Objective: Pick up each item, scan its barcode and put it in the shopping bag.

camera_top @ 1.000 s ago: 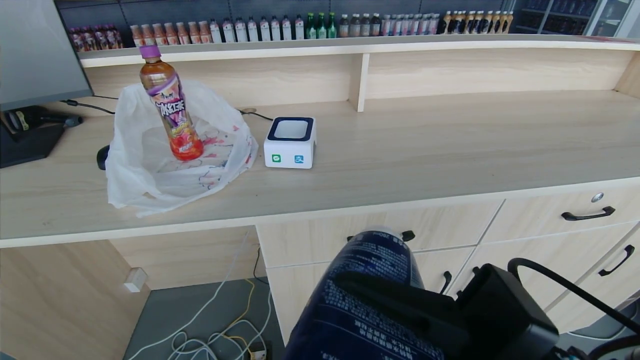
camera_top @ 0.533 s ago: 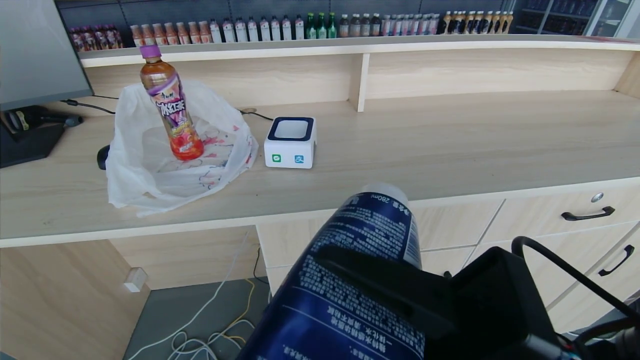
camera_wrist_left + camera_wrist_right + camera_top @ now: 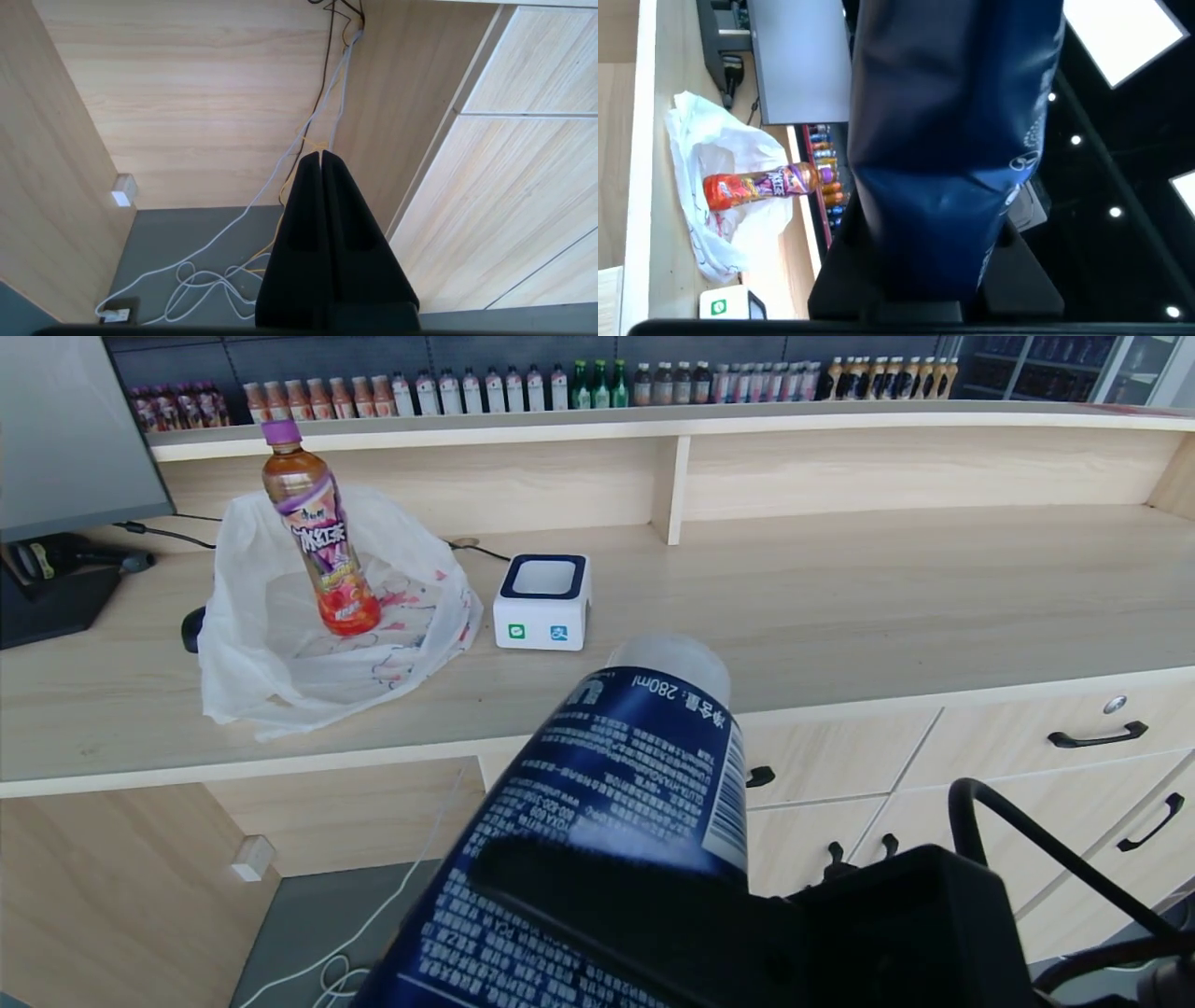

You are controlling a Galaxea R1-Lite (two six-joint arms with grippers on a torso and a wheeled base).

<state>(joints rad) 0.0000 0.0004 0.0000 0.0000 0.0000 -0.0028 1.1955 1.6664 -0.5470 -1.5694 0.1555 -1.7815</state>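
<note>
So, the dark blue bottle [image 3: 607, 775] is gripped by the right gripper [image 3: 616, 887], with the jaws clamped around its body. It's held up in the air, tilted, out in front of the counter [image 3: 840, 607] edge, and its pale cap end is pointed to the right of the white scanner box [image 3: 543, 602]. A barcode strip [image 3: 726, 803] can be seen on the side turned up toward the head camera. The shopping bag [image 3: 243, 644] is spread open on the counter just beside the scanner, on its left, and a purple-capped tea bottle [image 3: 317, 537] is stood upright inside it. The left gripper [image 3: 322, 163] is hung low in front of the cabinet wood, jaws pressed flat together with nothing between them. Loose cables [image 3: 187, 275] can be seen on the floor below it. Rows of drinks [image 3: 560, 387] are lined up on the back shelf, and a monitor [image 3: 65, 429] is parked at the counter's far left.
</note>
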